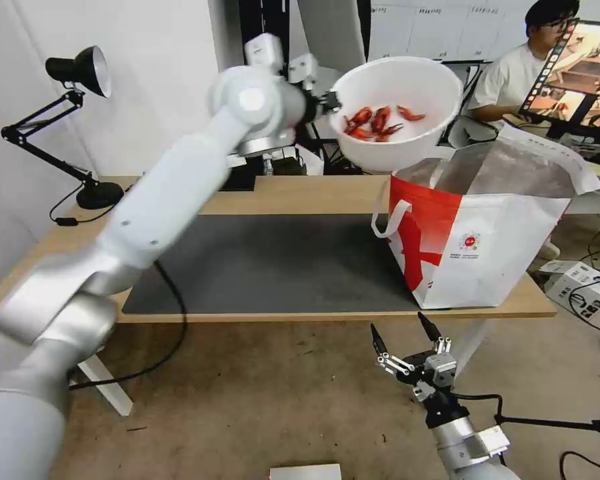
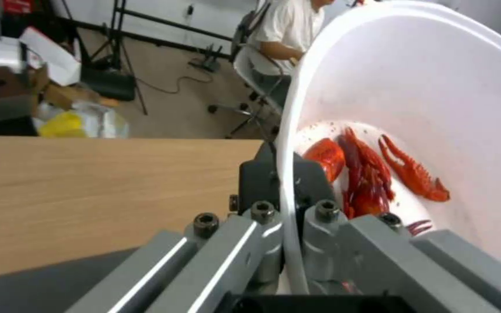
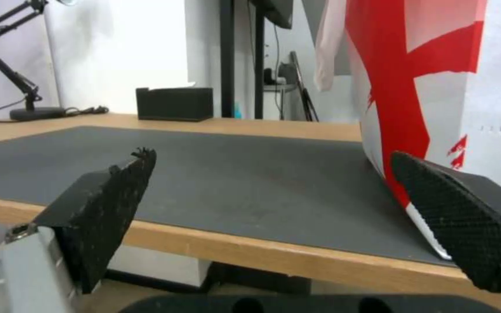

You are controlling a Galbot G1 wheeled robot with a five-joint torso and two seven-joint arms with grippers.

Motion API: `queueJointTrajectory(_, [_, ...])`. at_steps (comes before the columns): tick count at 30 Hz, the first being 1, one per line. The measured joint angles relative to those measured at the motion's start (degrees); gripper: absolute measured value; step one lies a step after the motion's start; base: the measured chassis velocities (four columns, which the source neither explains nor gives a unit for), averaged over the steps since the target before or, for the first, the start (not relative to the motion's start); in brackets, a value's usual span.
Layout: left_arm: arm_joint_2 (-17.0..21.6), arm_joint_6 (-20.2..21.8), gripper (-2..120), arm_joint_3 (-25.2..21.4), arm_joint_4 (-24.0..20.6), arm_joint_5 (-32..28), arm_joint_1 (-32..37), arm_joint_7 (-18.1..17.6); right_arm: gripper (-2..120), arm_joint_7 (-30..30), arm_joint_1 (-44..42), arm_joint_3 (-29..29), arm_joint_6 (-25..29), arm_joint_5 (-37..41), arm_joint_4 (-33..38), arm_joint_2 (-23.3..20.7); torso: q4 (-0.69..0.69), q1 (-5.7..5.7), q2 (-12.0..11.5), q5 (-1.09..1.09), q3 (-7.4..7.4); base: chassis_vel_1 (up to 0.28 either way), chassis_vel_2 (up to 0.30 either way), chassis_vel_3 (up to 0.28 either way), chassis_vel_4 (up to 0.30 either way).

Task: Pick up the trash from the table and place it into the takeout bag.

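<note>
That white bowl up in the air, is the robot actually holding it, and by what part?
Yes. The left gripper pinches the bowl by its rim, tilted over the bag. The right gripper is open and holds nothing.

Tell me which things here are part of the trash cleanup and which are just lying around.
Part of the job:
white bowl of crayfish shells, tilted, gripped at its rim by the left gripper
takeout bag, open
table

Lying about:
black tissue box
desk lamp
right gripper, open, in front of the table edge
</note>
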Motion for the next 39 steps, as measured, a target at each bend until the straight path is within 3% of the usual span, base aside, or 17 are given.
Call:
queueJointTrajectory(3, [-2.3,-0.2,0,0.1,1.6,0.5,-0.5,-0.8,100,0.0,0.0,0.0,0.0,0.0,0.0,0.0,0.0,0.0,0.0,0.01,0.0,0.0,0.0,0.0,0.0])
queueJointTrajectory(6, [-8.3,-1.6,0,0.5,5.7,2.6,-1.8,-1.9,100,0.0,0.0,0.0,0.0,0.0,0.0,0.0,-0.03,0.0,0.0,0.02,0.0,0.0,0.0,0.0,0.0])
queueJointTrajectory(11, [-13.9,-4.3,0,2.1,8.9,5.7,-2.3,-2.2,100,0.0,0.0,0.0,0.0,0.0,0.0,0.0,-0.03,0.0,0.0,0.02,0.0,0.0,0.0,0.0,0.0])
queueJointTrajectory(13, [-17.4,-6.9,0,4.2,10.7,10.1,-2.0,-2.4,100,0.0,0.0,0.0,0.0,0.0,0.0,0.0,-0.03,0.0,0.0,0.03,-0.01,0.0,0.0,0.0,0.0])
queueJointTrajectory(16, [-19.1,-10.2,0,6.7,12.3,15.4,-0.9,-3.0,100,0.0,0.0,0.0,0.0,0.0,0.0,0.0,-0.01,0.0,0.0,0.01,-0.01,0.0,0.0,0.0,0.0])
queueJointTrajectory(21, [-19.4,-16.1,0,11.7,14.0,25.8,0.7,-3.0,100,0.0,0.0,0.0,0.0,0.0,0.0,0.0,-0.01,0.0,0.0,0.01,0.0,0.0,0.0,0.0,0.0])
queueJointTrajectory(25, [-19.3,-18.8,0,13.4,14.8,30.2,1.3,-3.0,100,0.0,0.0,0.0,0.0,0.0,0.0,0.0,-0.01,0.0,0.0,0.0,-0.01,0.0,0.0,0.0,0.0])
queueJointTrajectory(34, [-17.5,-19.6,0,16.8,11.8,33.1,2.2,-0.4,100,0.0,0.0,0.0,0.0,0.0,0.0,0.0,0.0,0.0,0.0,0.0,-0.01,0.0,0.0,0.0,0.0])
queueJointTrajectory(39, [-16.6,-19.6,0,19.3,9.5,34.8,2.3,3.3,100,0.0,0.0,0.0,0.0,0.0,0.0,0.0,-0.01,0.0,0.0,0.0,-0.01,0.0,0.0,0.0,0.0])
